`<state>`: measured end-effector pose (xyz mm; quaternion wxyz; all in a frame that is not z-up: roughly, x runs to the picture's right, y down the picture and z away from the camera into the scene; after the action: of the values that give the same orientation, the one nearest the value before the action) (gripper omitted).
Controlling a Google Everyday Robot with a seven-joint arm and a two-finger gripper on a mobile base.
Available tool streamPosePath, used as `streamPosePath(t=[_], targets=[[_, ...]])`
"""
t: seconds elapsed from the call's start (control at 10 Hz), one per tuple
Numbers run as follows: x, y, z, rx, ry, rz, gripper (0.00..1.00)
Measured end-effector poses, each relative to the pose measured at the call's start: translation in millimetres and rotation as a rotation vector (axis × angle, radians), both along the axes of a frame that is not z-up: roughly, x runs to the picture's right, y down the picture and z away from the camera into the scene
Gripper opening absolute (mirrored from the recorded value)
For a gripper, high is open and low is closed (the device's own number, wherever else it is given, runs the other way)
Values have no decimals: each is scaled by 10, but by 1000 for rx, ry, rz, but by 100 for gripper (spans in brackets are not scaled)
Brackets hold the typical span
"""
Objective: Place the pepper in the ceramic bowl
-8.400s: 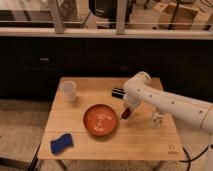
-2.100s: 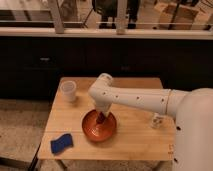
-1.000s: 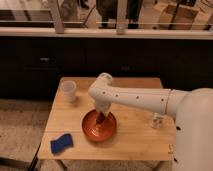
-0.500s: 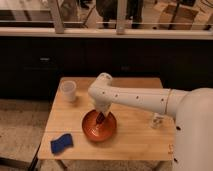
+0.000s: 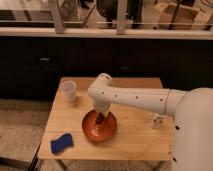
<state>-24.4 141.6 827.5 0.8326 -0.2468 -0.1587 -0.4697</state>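
A: Step in hand?

B: Placing, judged from the layout. Gripper (image 5: 101,120) low over the ceramic bowl (image 5: 90,132), at the end of a white arm (image 5: 132,97) reaching in from the right. Dark red sliver at the gripper's tip, most likely the pepper (image 5: 102,117), within the bowl's rim.

A: Gripper spread, pressed together, or pinching?

B: Cannot tell; hidden under the wrist. Equally unclear whether the pepper hangs in the grip or rests on the bowl's bottom.

A: Next move?

B: Probably a release, if not done already, then a straight lift up. Calls for clearing the rim without dragging the bowl or flicking the pepper back over the edge. Small, glossy and oval, so likely to roll, though the shallow wall should catch it.

A: Count of things?

B: One pepper. One ceramic bowl, orange-red, near the middle front of the wooden table (image 5: 135,142). One white cup (image 5: 68,90) at the back left, well apart from the bowl. One blue sponge (image 5: 61,143) at the front left corner. One small pale jar (image 5: 158,120) near the right edge. One table, one arm, one gripper.
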Motion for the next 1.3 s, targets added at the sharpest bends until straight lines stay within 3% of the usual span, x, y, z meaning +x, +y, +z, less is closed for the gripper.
streamPosePath(t=[0.2, 0.3, 0.6, 0.8, 1.2, 1.3], targets=[[63, -3, -8, -2, 3, 2, 29], [59, -4, -8, -1, 3, 2, 28], [11, 11, -16, -6, 0, 2, 7], [2, 9, -14, -5, 0, 0, 6], [7, 5, -16, -5, -1, -1, 13], [10, 0, -24, -5, -1, -2, 20]])
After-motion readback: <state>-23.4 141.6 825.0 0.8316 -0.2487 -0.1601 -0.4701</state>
